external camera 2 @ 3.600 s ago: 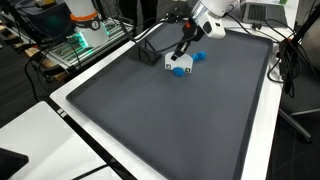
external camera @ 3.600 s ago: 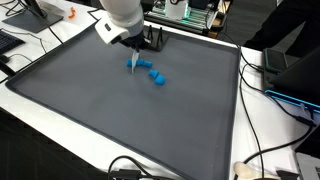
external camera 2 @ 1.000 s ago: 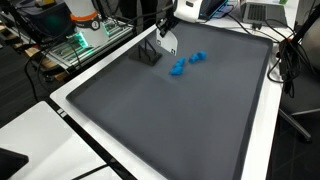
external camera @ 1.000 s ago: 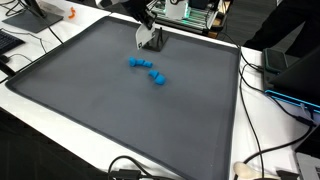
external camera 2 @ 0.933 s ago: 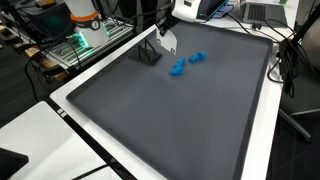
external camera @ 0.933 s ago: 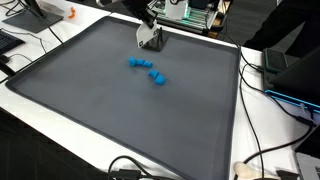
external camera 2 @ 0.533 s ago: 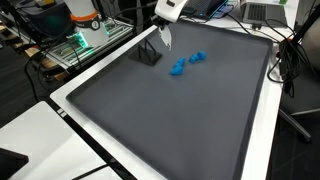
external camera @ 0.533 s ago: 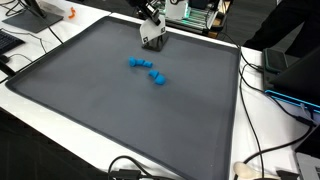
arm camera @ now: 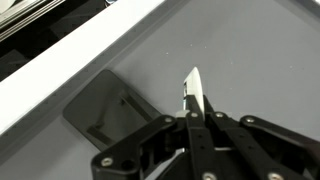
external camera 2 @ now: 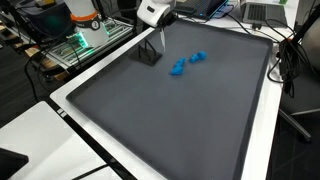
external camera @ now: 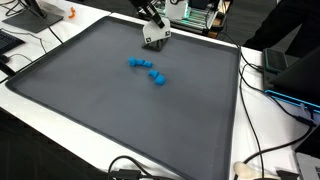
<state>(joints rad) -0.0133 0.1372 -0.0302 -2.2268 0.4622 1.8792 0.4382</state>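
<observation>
My gripper (external camera: 153,36) is shut on a thin white flat piece (arm camera: 193,88), held upright between the fingertips. It hangs at the far edge of the grey mat, just above and beside a small black stand (external camera 2: 150,53), which also shows in the wrist view (arm camera: 105,112). In an exterior view the gripper (external camera 2: 160,38) sits right at the stand. Whether the piece touches the stand I cannot tell. Several small blue blocks (external camera: 150,70) lie loose on the mat a short way off, and they also show in the other exterior view (external camera 2: 186,62).
The large grey mat (external camera: 120,110) has a dark raised border (external camera 2: 95,70). Cables, monitors and lab gear crowd the bench edges beyond it. An orange object (external camera: 70,13) sits at the far corner.
The gripper left the blue blocks with the white piece, rose, and moved to the far edge of the mat. Over the last second it shifted slightly along that edge over the black stand.
</observation>
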